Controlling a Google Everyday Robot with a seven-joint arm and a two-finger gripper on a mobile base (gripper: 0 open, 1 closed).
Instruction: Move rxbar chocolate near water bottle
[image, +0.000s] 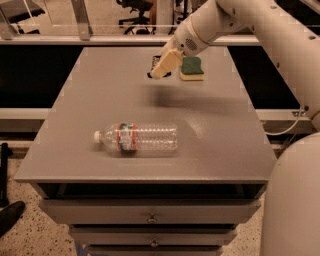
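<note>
One rxbar chocolate (154, 62), one water bottle (137, 139), one sponge (192, 67). The gripper (158, 74) partly hides the bar, which pokes out at 10 o'clock. Can't tell the grip's width.

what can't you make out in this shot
Camera view only:
- rxbar chocolate: mostly hidden behind the end effector at the far side of the table; its lettering is unreadable.
- water bottle: label text too small to read.
- robot arm: cut off by the right and top edges.
</note>
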